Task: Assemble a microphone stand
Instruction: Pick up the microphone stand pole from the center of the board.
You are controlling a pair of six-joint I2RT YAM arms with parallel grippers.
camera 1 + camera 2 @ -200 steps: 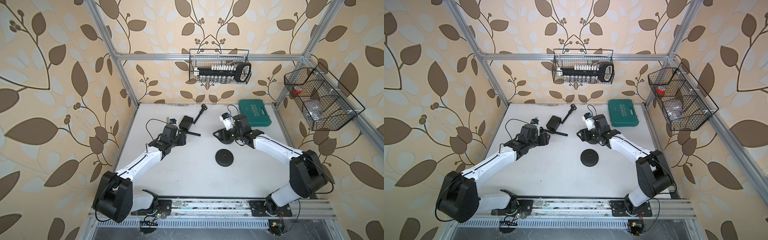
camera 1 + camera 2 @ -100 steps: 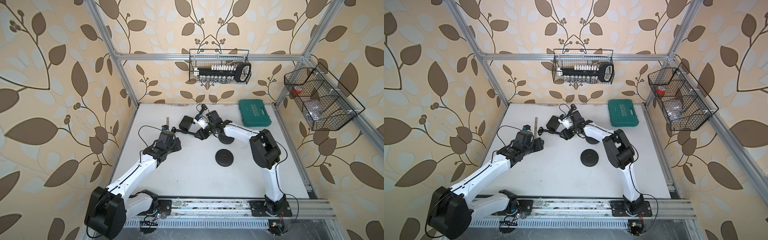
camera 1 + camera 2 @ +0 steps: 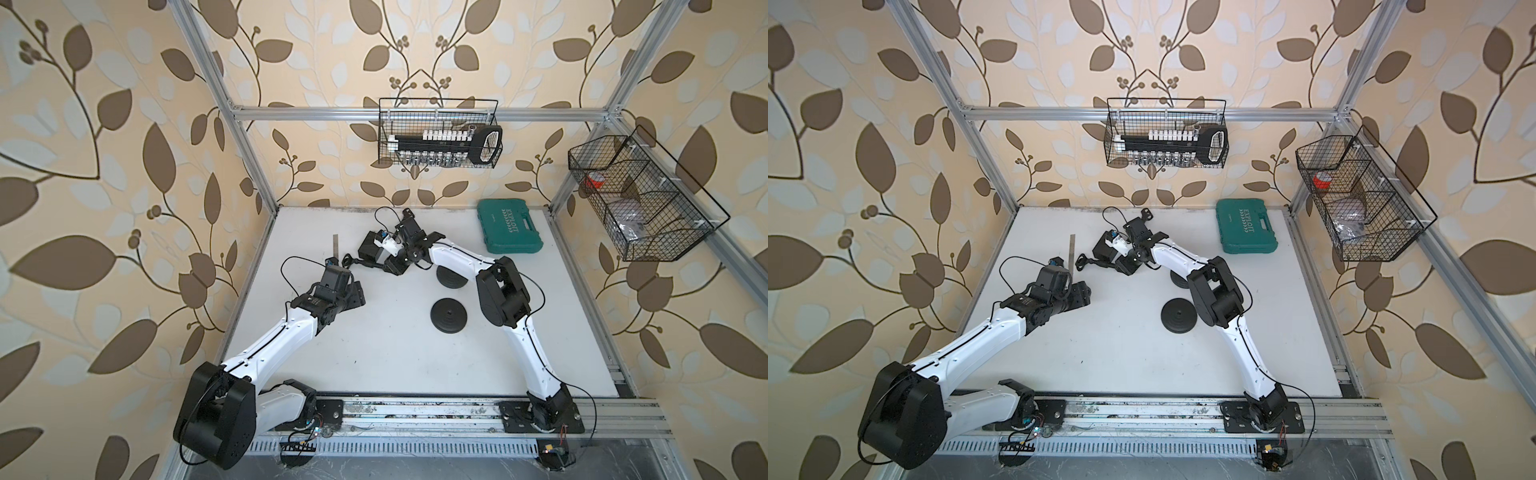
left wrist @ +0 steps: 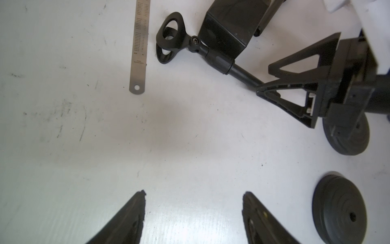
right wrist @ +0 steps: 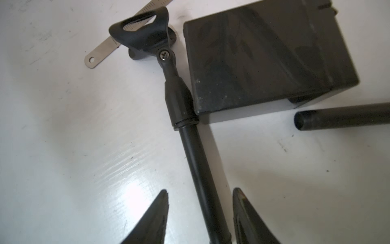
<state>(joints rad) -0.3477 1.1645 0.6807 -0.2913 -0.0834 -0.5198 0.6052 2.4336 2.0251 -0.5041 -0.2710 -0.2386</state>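
Left wrist view looks past the left gripper [image 4: 193, 192], whose fingers stand wide apart over the bare white table [image 4: 105, 147] with nothing between them. Beyond lie the thin steel ruler [image 4: 139, 48], then the slim black rod tipped with a microphone clip [image 4: 236, 71], flat on the table with its collar touching a corner of the black rectangular box [image 4: 230, 27]. The right gripper [image 5: 200, 190] straddles that rod near its plain end, jaws set fairly narrow but with table showing beside 1 finger, so I judge the grasp on the rod is in hand and not yet firm. Next the jaws need to close squarely, lift the rod clear of the box and bring its free end to the centre hole of the round black base [image 4: 339, 207], which the left gripper could steady. The right wrist view best shows that gap and a hollow black tube [image 5: 341, 118]. Only the top views show the green plastic case [image 3: 509, 226] at far right.
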